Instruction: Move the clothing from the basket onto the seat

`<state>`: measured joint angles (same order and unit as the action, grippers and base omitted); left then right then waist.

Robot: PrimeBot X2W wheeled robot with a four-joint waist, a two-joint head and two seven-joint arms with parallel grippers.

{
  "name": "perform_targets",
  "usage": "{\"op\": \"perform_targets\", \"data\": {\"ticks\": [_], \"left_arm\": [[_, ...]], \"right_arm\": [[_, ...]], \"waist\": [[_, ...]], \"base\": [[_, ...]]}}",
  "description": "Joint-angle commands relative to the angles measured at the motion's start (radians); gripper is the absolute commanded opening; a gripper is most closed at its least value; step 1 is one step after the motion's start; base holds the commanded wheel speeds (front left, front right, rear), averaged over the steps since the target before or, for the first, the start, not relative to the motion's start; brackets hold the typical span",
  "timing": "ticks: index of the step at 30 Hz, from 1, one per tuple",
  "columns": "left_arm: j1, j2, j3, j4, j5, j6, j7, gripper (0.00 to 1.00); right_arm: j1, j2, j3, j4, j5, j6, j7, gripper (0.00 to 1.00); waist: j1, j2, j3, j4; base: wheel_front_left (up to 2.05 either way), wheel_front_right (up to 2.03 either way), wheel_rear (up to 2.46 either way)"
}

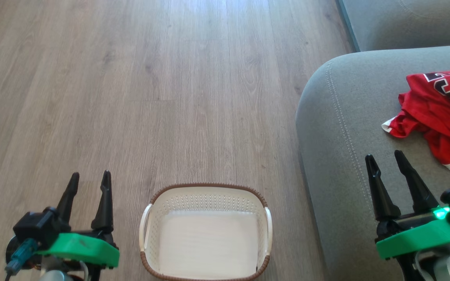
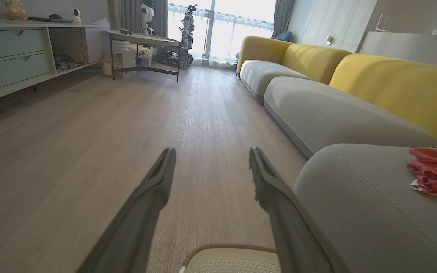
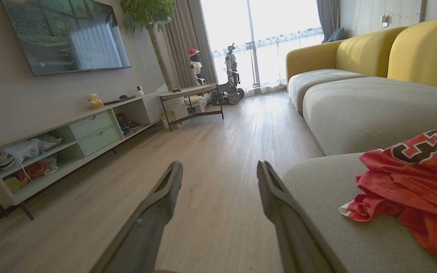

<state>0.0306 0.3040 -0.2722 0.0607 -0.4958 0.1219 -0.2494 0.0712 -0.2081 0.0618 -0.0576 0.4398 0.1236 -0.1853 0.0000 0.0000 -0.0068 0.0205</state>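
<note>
The white perforated basket point(image 1: 205, 232) with a brown rim stands on the floor at the bottom centre, and nothing lies inside it; its rim point(image 2: 230, 250) peeks in below my left fingers. The red clothing point(image 1: 441, 113) lies crumpled on the grey seat point(image 1: 346, 128) at the right, also seen as a red heap point(image 3: 412, 182) point(image 2: 436, 168). My left gripper point(image 1: 89, 178) hovers open to the left of the basket, holding nothing. My right gripper point(image 1: 386, 158) stands open over the seat's front part, left of the clothing and apart from it.
Wood floor point(image 1: 150, 86) stretches ahead. More grey cushions with yellow backs point(image 2: 374, 79) run along the right. A low shelf unit point(image 3: 66, 140) lines the left wall under a TV point(image 3: 66, 34); a side table point(image 3: 192, 100) and parked robots point(image 3: 231, 76) stand by the window.
</note>
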Motion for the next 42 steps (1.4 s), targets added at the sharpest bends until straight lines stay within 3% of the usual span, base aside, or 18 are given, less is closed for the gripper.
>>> {"op": "perform_targets", "data": {"ticks": [1, 2, 3, 7, 42], "left_arm": [[-0.035, 0.009, 0.053, -0.028, 0.007, -0.007, -0.012, 1.0], [-0.034, 0.009, 0.052, -0.027, 0.007, -0.01, -0.012, 1.0], [0.0, -0.001, 0.001, 0.002, 0.0, -0.011, 0.0, 0.0], [0.009, -0.015, -0.011, 0.046, -0.008, -0.012, 0.004, 0.0], [-0.033, -0.076, 0.092, 0.087, -0.327, -0.079, 0.099, 0.0]], "right_arm": [[-0.041, -0.012, 0.018, -0.03, -0.004, 0.007, -0.008, 1.0], [-0.041, -0.012, 0.018, -0.029, -0.004, 0.007, -0.008, 1.0], [0.0, 0.0, 0.001, 0.0, 0.0, 0.0, 0.0, 0.0], [0.01, 0.008, 0.011, 0.049, 0.007, -0.001, 0.001, 0.0], [-0.043, 0.039, -0.026, 0.12, 0.348, 0.001, 0.073, 0.0]], "waist": [[0.0, 0.0, 0.0, -0.001], [0.0, 0.0, 0.0, -0.002], [0.0, 0.0, 0.0, -0.002], [0.0, 0.0, -0.001, -0.003], [0.0, 0.0, 0.002, -0.008]], "base": [[0.0, 0.0, 0.0], [0.0, 0.0, 0.0], [0.0, 0.0, 0.0], [0.0, 0.0, 0.0], [0.0, 0.0, 0.0]]}}
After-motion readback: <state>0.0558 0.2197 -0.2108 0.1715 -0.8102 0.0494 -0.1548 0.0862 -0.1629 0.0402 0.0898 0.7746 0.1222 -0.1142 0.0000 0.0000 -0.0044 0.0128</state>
